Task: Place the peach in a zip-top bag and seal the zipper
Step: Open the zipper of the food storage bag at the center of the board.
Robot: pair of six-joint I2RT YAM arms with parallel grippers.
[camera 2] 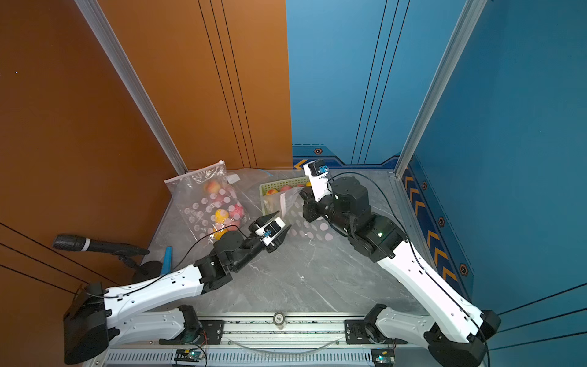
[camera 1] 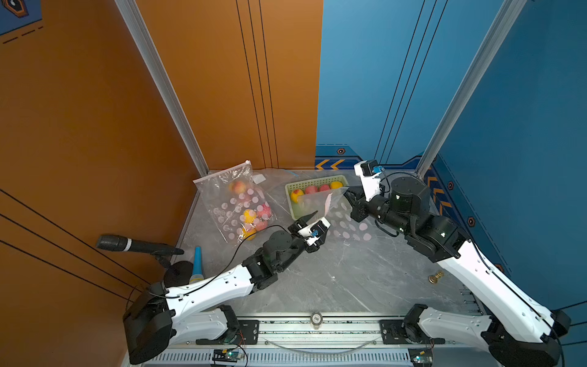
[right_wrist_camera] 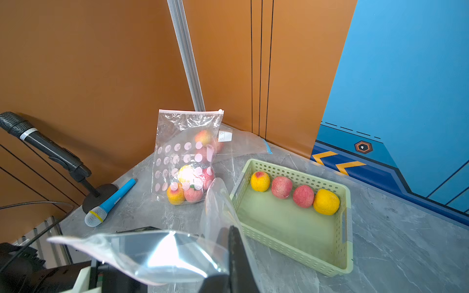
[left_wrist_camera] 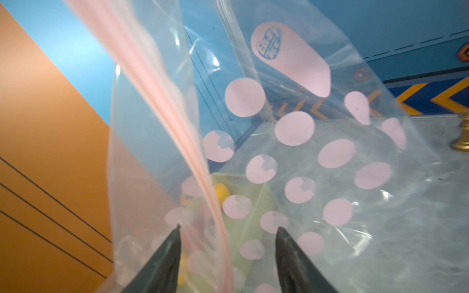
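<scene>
The right tool (right_wrist_camera: pixel 233 233) is closed tight on one upper corner of a clear zip-top bag (camera 1: pixel 336 219) printed with pink dots, holding that corner up above the grey bench (camera 1: pixel 349 279) while the bag's lower part hangs in the air above the surface. The left tool (left_wrist_camera: pixel 228 228) reaches in from the opposite side with its jaws apart. In the left wrist view the bag's pink zipper strip (left_wrist_camera: pixel 177 126) runs down between the two dark fingers (left_wrist_camera: pixel 162 263), with clear space on either side of it, so nothing is clamped there. No fruit is inside this bag. The peaches (right_wrist_camera: pixel 281 187) sit in a row of four along the far wall of a pale green perforated basket (right_wrist_camera: pixel 299 256), just behind the raised bag: a yellow one at each end and two pink ones between. Toward the orange wall a second dotted bag (right_wrist_camera: pixel 187 157) stands upright with several fruits in it. Near it a blue toy microphone (right_wrist_camera: pixel 111 200) lies flat on the bench beside a black microphone (right_wrist_camera: pixel 38 138) on a round-based stand.
</scene>
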